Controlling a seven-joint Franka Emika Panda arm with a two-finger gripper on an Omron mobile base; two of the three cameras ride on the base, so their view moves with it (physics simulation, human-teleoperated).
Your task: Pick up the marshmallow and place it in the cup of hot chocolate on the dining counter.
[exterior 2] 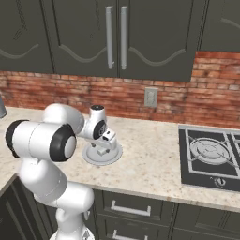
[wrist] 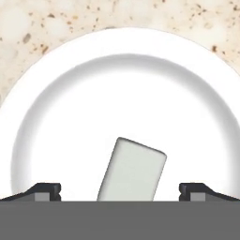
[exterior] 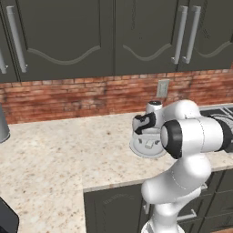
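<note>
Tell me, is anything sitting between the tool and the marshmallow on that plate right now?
Nothing visible does. In the hand view the marshmallow lies on the bare plate, with the open tool straight above it and one fingertip to each side. The base views show no other thing on the plate.

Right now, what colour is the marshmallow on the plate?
White, slightly greyish: marshmallow, clearest in hand view.

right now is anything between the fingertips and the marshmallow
No. In the hand view the marshmallow lies between the open fingertips, with bare plate on either side.
</note>
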